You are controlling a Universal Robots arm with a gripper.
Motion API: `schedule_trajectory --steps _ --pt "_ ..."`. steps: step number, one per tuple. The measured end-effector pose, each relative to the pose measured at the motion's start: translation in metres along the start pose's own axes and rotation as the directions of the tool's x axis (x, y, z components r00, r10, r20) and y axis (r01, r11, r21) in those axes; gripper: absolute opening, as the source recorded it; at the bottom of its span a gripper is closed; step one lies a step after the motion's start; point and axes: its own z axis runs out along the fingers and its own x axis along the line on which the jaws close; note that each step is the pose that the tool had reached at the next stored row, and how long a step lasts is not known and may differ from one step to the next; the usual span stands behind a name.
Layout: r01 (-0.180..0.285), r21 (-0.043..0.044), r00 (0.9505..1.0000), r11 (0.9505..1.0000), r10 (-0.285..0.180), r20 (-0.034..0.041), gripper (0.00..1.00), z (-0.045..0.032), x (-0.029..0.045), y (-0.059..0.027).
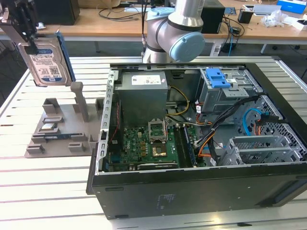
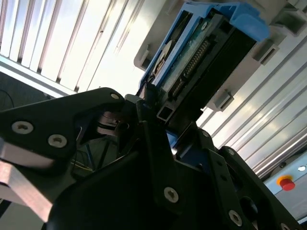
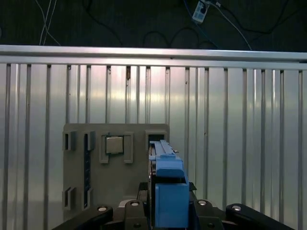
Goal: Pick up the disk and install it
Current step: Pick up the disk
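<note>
Exterior view, upper left of the frame: your gripper [image 1: 29, 44] is clamped on the disk [image 1: 48, 64], holding it upright above the grey holder [image 1: 57, 127] on the bench [image 1: 48, 191], likely so its rails clear the slots, well apart from the open computer case [image 1: 192, 143].

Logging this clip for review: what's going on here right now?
The robot arm's gripper is shut on the disk and holds it on edge in the air, above the grey parts fixture on the slatted table, at the exterior view's left. The open computer case lies to the exterior view's right, and the disk is not yet inside it. A small square chip sits in the fixture, seen in the first wrist view.
</note>
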Motion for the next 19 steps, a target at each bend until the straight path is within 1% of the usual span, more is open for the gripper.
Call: schedule_trajectory --steps 4,6,10,13,14,15,17,19 --pt "0.000 -0.0001 1.0000 1.0000 0.000 0.0000 0.37 -0.0120 -0.0004 0.0004" --pt "0.000 0.0001 1.0000 1.0000 0.000 0.0000 0.37 -0.0195 -0.0007 0.0007" --pt "0.000 0.0000 1.0000 1.0000 0.000 0.0000 0.37 -0.0304 -0.0010 0.0010" --pt "0.000 -0.0001 1.0000 1.0000 0.000 0.0000 0.37 -0.0409 -0.0014 0.0014" --pt "0.000 0.0000 1.0000 1.0000 0.000 0.0000 0.37 -0.0460 -0.0016 0.0015" --pt "0.000 -0.0002 1.0000 1.0000 0.000 -0.0001 0.37 -0.0545 -0.0018 0.0018" --pt "0.000 -0.0002 1.0000 1.0000 0.000 -0.0001 0.37 -0.0677 -0.0021 0.0023" --pt "0.000 0.0000 1.0000 1.0000 0.000 0.0000 0.37 -0.0790 -0.0024 0.0027"
